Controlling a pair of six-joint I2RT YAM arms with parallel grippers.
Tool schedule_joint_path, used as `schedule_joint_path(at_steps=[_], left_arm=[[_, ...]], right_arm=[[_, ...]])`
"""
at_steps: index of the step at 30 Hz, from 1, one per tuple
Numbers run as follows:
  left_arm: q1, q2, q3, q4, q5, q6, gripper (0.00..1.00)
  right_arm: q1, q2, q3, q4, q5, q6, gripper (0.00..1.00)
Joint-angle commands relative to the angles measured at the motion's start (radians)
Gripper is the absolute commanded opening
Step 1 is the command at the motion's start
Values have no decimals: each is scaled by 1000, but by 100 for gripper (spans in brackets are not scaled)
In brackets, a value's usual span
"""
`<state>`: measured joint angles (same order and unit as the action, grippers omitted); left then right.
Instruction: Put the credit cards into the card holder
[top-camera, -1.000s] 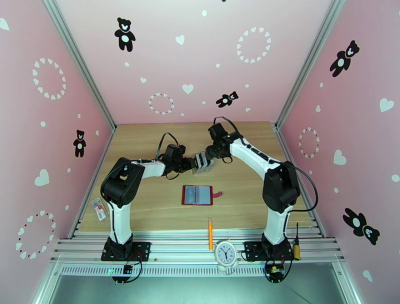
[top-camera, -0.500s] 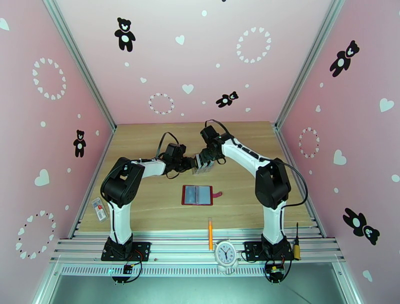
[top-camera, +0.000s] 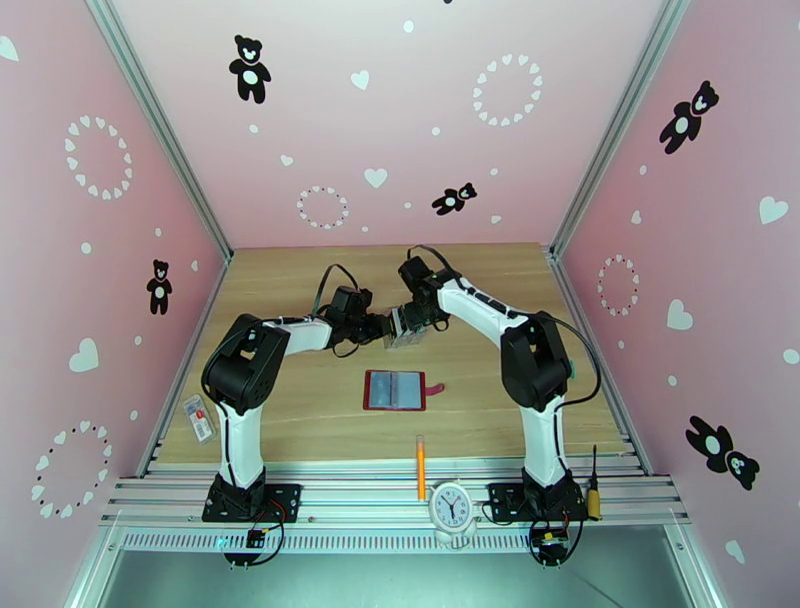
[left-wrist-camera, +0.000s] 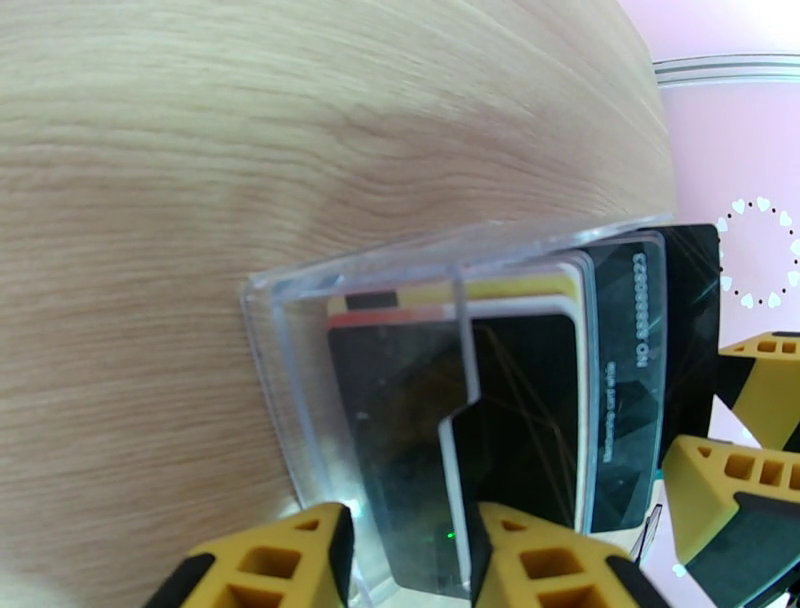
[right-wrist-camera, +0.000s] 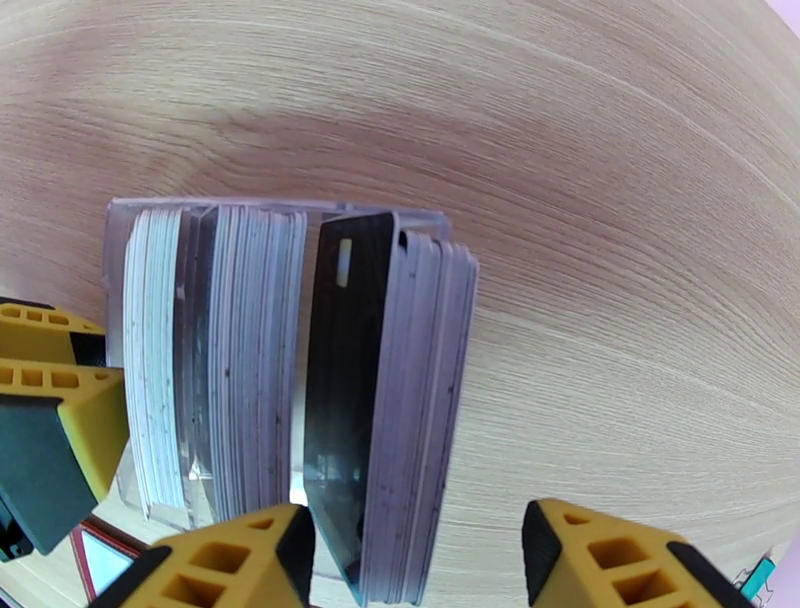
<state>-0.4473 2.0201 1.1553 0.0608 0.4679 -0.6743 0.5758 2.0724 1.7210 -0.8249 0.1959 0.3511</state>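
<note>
The card holder (top-camera: 395, 390), a red wallet, lies open on the wooden table in front of both grippers, its snap tab pointing right. Behind it stands a clear slotted rack (top-camera: 405, 326) packed with upright credit cards (right-wrist-camera: 250, 360), white and dark. My left gripper (top-camera: 386, 328) is partly open against the rack's left end wall (left-wrist-camera: 300, 400). My right gripper (right-wrist-camera: 420, 570) hangs open over the rack's right section, its fingers either side of a dark card (right-wrist-camera: 340, 400) and the stack beside it. The left wrist view shows black cards (left-wrist-camera: 530, 400) through the clear wall.
An orange pen (top-camera: 421, 468) and a small white clock (top-camera: 451, 505) sit at the table's near edge. A small packet (top-camera: 200, 417) lies at the left edge and a yellow-handled tool (top-camera: 594, 485) at the right. Pink walls close in three sides.
My right arm has swung left, bringing its gripper closer over the rack. The left arm, the rack and the wallet have stayed put.
</note>
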Motion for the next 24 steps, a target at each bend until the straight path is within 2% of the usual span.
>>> schedule_joint_path(at_steps=[1, 24], left_arm=[[5, 29, 9, -55, -9, 16, 38], [4, 28, 7, -59, -8, 13, 38]], right_arm=[[5, 34, 34, -29, 14, -8, 60], [4, 40, 93, -92, 115, -26, 56]])
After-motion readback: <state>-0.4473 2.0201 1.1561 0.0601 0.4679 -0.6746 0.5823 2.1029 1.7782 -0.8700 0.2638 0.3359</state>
